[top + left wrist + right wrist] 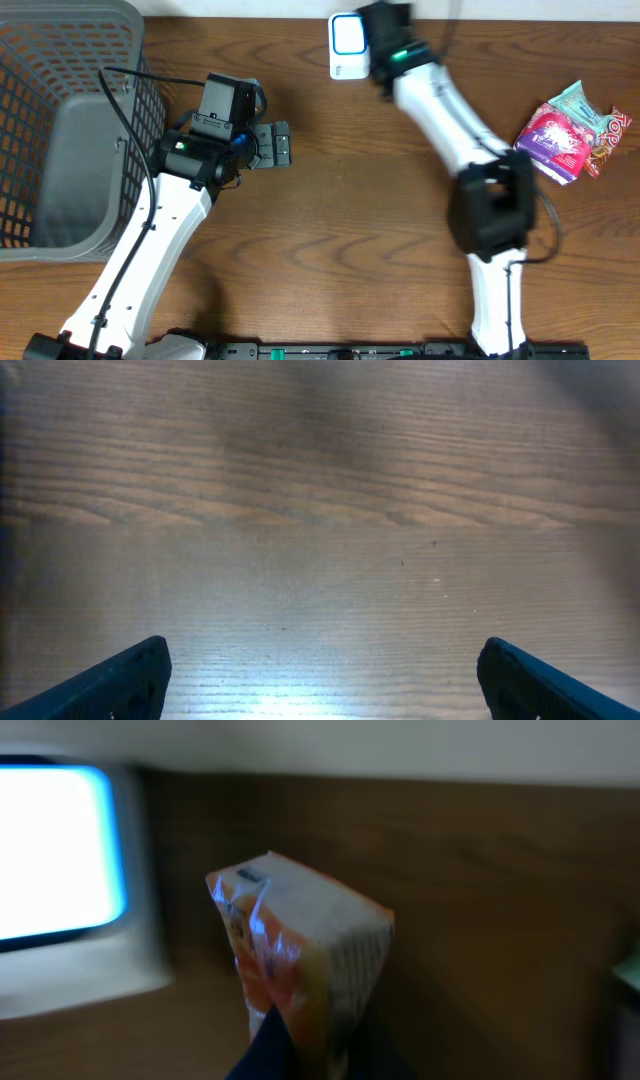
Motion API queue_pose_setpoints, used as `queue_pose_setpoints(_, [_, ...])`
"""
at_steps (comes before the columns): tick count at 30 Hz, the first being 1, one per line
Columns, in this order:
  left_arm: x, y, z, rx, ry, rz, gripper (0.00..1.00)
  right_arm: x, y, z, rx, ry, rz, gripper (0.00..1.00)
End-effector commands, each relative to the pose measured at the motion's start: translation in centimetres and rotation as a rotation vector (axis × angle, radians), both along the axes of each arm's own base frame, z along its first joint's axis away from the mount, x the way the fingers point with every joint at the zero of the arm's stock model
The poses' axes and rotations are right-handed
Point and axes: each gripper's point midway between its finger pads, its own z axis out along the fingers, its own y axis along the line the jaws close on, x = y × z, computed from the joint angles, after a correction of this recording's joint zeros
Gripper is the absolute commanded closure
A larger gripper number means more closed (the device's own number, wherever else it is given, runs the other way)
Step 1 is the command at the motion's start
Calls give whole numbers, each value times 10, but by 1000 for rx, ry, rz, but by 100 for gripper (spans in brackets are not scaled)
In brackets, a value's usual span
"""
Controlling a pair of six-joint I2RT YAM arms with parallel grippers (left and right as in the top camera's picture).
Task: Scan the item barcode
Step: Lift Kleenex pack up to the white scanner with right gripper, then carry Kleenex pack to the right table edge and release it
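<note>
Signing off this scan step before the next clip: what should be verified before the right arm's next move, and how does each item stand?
1. Right pincer shut on the packet: ok.
2. Packet held up close to the lit scanner: ok; it sits just right of the screen in the wrist view.
3. Barcode turned toward the scanner: cannot tell; the view is blurred though a barcode shows.
4. Left pincer open, empty and away from the scanner, over the bare table: ok.
5. Basket in place at the table's left end: ok.

legible text: none | snack packets (565,140): print too small
</note>
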Motion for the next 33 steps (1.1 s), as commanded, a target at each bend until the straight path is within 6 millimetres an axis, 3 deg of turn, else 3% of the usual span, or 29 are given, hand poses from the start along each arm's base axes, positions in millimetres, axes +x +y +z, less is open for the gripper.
queue_pose_setpoints(1, [3,3,3,13,-8,3,2,-14,-91,50,74,-78,-264,99])
queue_pose_setpoints(4, [3,3,3,13,-8,3,2,-46,-162,35,31,60,-399,99])
queue_pose_setpoints(7, [3,3,3,13,-8,3,2,-83,-221,21,3,193,-518,99])
queue_pose_setpoints(10, [3,3,3,13,-8,3,2,-111,-267,14,6,263,-616,99])
queue_pose_setpoints(14, [3,3,3,13,-8,3,2,-135,-309,7,62,299,-709,94])
queue_pose_setpoints(15, [3,3,3,13,-8,3,2,-138,-314,5,86,302,-717,87])
queue_pose_setpoints(16, [3,3,3,13,-8,3,2,-140,-318,1,128,306,-723,72])
queue_pose_setpoints(18, [3,3,3,13,-8,3,2,-142,-320,-5,211,310,-720,33])
queue_pose_setpoints(21, [3,3,3,13,-8,3,2,-141,-315,-13,331,315,-699,22])
queue_pose_setpoints(23, [3,3,3,13,-8,3,2,-141,-309,-16,381,325,-685,1])
queue_pose_setpoints(28, [3,3,3,13,-8,3,2,-151,-293,-10,445,367,-665,1])
queue_pose_setpoints(33, [3,3,3,13,-8,3,2,-171,-273,20,512,374,-637,1])
